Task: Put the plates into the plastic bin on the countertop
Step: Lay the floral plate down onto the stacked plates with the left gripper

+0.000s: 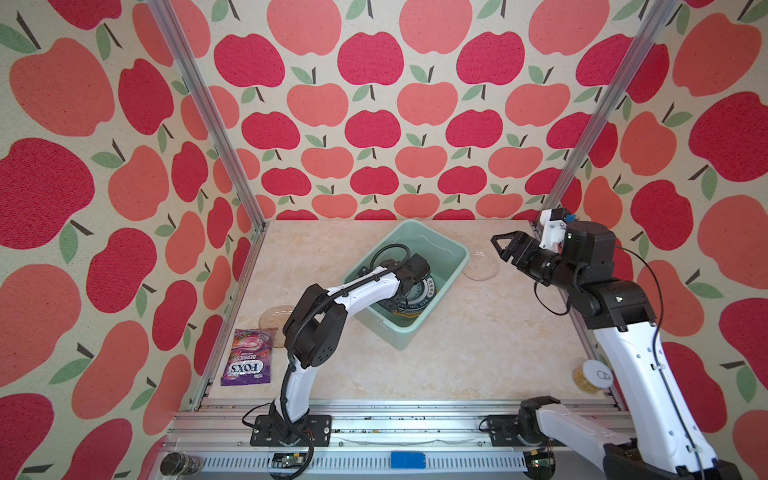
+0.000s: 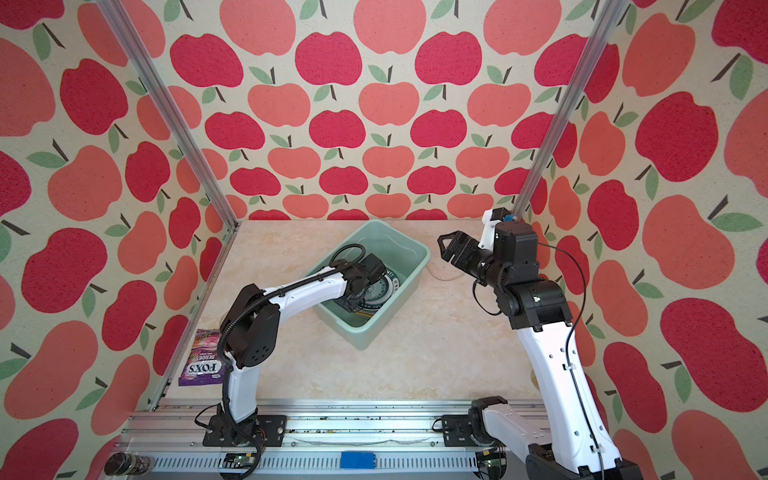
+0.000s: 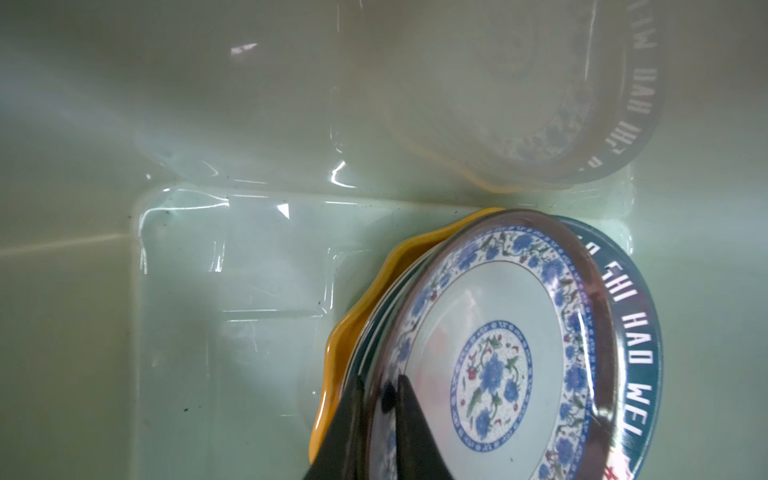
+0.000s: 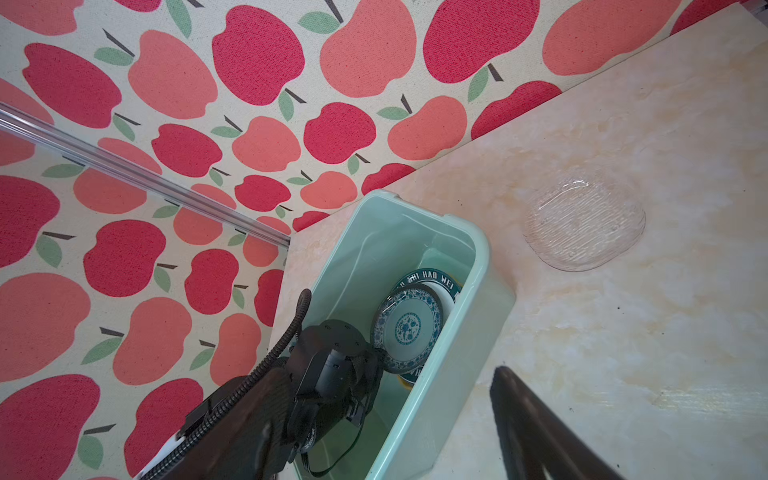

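Left wrist footage is filled by the inside of the pale green bin (image 3: 208,332), where three plates are stacked toward one end. A yellow scalloped plate (image 3: 332,345) is set at the bottom, a dark-rimmed lettered plate (image 3: 636,332) above it, and a blue-flowered plate (image 3: 490,365) off-centre on top. The rim of the blue-flowered plate is straddled by the left gripper (image 3: 379,390). Its jaws are set close on either side of that rim, but whether the rim is pinched or merely flanked cannot be told. A faint reflection of the stack is thrown onto the bin's wall.

In both top views the bin (image 1: 390,332) (image 2: 361,336) is seen turned diagonally on the middle of the table (image 1: 478,353), toward the far side. The stack is held in its near half, and the bin is entered by the left arm from the near left.

A clear glass plate (image 1: 480,266) (image 4: 584,224) is found flat on the table just right of the bin, apart from it. A second glass plate (image 1: 274,320) is placed at the table's left edge, partly hidden by the left arm and just beside a purple candy bag (image 1: 249,357).

The right gripper (image 1: 500,248) (image 2: 444,247) is held in the air to the right of the clear glass plate, with its jaws apart and nothing between them. A yellow can (image 1: 590,376) is stood at the near right edge of the table.
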Available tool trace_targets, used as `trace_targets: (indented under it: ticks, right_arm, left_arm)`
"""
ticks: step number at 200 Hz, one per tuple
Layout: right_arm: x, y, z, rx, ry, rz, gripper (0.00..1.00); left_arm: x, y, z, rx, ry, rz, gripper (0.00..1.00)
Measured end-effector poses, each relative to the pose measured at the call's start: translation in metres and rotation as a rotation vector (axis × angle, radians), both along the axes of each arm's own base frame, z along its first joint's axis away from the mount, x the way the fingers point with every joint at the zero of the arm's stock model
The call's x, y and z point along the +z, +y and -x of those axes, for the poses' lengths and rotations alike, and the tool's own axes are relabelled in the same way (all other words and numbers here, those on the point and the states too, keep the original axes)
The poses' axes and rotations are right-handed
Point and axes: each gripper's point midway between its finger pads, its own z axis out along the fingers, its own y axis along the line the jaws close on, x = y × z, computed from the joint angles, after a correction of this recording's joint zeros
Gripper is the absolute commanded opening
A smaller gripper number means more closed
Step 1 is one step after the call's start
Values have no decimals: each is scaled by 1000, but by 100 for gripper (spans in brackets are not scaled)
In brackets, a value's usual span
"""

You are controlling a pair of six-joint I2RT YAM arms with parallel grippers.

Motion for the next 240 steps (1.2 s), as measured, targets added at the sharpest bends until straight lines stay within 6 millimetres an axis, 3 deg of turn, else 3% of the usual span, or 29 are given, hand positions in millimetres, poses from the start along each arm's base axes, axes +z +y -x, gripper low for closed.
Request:
trace_targets:
  ticks: [29, 102, 179, 240]
  right_arm:
    - [0, 0, 0, 0, -1, 0, 80]
    - [0, 2, 1, 9, 1, -4, 80]
    - [2, 2, 3, 16, -4, -10, 80]
    - [6, 1, 7, 17, -17, -13, 80]
  left_arm:
    - [-13, 2, 4, -10, 41, -12, 25]
    - [-14, 0, 5, -45, 57, -9, 44]
    - [8, -13, -9, -74, 13, 26, 44]
    - [6, -15, -9, -81, 15, 26, 44]
